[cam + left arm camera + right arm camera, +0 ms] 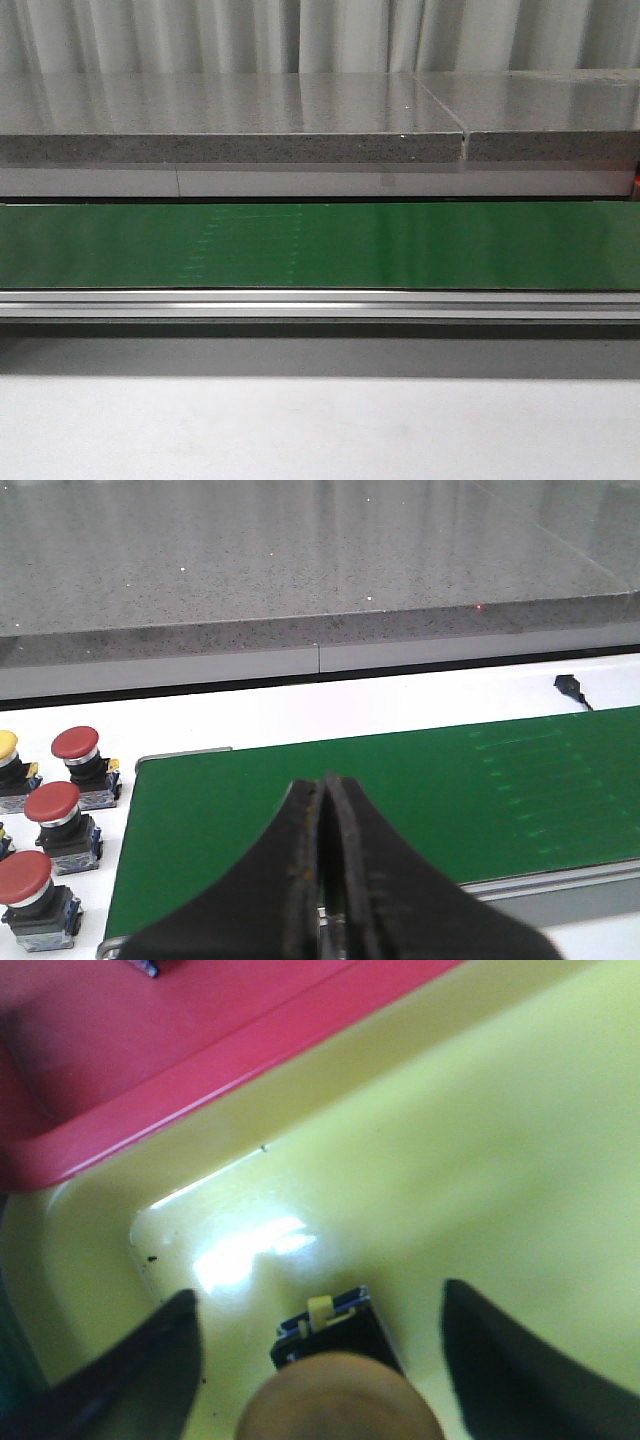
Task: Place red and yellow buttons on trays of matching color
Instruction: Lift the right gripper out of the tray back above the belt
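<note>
Yellow button [335, 1385] is sitting in the yellow tray [480, 1150] between the spread fingers of the right gripper [320, 1360], while the left gripper [322, 880] is hanging with fingers pressed together over the green belt [420, 790].

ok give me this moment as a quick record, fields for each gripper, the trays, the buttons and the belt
left gripper: shut, holding nothing, above the green belt
right gripper: open, fingers either side of a yellow button
yellow tray: holds that button
red tray: beside the yellow tray, rims touching
waiting buttons: three red buttons and one yellow-capped button on the white table beside the belt's end
belt: nothing on it in front view
</note>
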`<state>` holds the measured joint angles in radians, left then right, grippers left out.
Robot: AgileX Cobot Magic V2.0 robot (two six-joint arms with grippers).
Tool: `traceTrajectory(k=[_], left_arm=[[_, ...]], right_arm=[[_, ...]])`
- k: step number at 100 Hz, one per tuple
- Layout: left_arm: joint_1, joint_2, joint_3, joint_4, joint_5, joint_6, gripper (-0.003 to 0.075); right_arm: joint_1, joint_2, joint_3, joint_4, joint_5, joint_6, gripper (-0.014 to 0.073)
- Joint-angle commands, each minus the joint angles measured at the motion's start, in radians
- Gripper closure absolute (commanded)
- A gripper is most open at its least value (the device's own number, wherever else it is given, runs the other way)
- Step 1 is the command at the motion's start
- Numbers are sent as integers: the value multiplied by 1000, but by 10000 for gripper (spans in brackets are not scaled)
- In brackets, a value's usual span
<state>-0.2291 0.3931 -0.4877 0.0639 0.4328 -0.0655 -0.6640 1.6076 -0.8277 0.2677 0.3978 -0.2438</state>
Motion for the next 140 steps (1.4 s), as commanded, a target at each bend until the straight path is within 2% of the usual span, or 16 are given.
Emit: traceTrajectory(k=[1,23,48,62,86,102,114,132,140], left_arm=[[-6,9,-27,-6,-80,-8,739],[-6,9,-27,-6,-80,-8,739],[-6,9,-27,-6,-80,-8,739],[-6,9,-27,-6,-80,-8,739],[-6,9,-27,-6,-80,-8,739],[-6,9,-27,-6,-80,-8,739],[-6,9,-27,-6,-80,-8,739],[-6,9,-27,-6,-80,-8,739],[-6,9,-27,-6,-80,-8,739]], right_arm=[[-7,-35,-26,6,-40,0,-56],[-6,-52,-71,22,-7,0,-62],[43,-211,-119,36,-15,-1,-62],[135,-328,-121,36,-16,-30,-62],[391,-505,-116,33,16,-65,-62],[535,-610,-55,-5,28,-73,-62],[581,-698,17,-18,44,-73,-61],[583,-838,109,-19,122,-73,-58],[583,-898,144,-19,125,-73,-3]])
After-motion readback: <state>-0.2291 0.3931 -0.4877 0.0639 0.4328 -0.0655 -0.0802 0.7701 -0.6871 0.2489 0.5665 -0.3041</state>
